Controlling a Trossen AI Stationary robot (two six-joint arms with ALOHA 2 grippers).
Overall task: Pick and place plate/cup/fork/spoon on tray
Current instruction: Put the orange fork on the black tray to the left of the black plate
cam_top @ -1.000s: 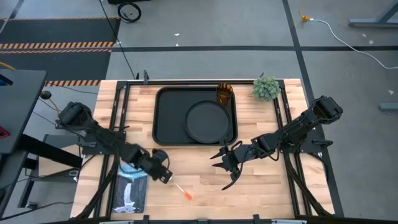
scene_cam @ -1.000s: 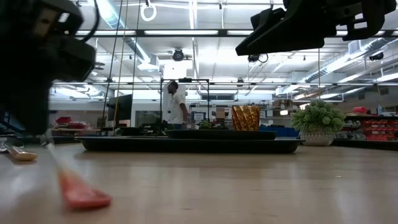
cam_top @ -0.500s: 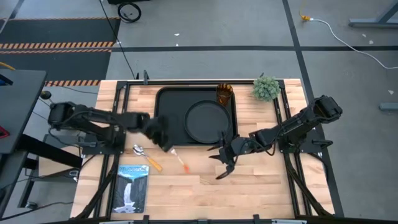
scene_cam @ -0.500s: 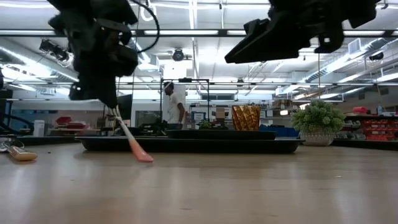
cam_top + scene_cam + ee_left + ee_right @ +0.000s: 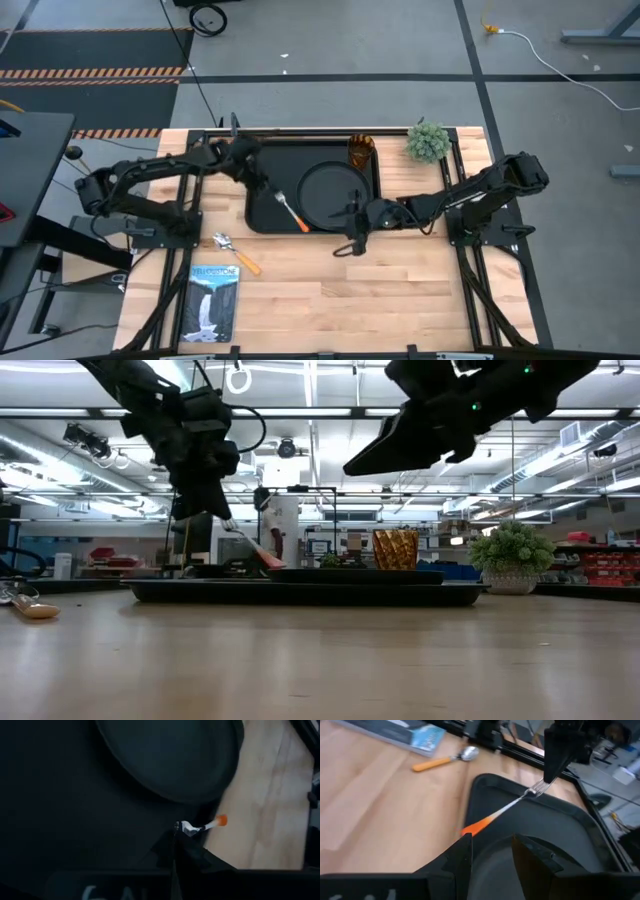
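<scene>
1 light, stiff fork [image 5: 291,211] is dangling over the tray [image 5: 262,200], left gripper [image 5: 262,182] jaws pinching its slippery tines; right gripper [image 5: 352,235] jaws are partly open.

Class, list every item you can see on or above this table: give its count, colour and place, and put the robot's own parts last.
tray: one, black, far middle of table.
plate: one, black, on tray's right half.
cup: one, amber, tray's far right corner.
fork: one, silver with orange handle, held above tray.
spoon: one, silver with orange handle, on table left of centre.
booklet: one, blue, near left edge.
plant: one, green, far right.
left gripper: shut on fork.
right gripper: open, at tray's near edge.
</scene>
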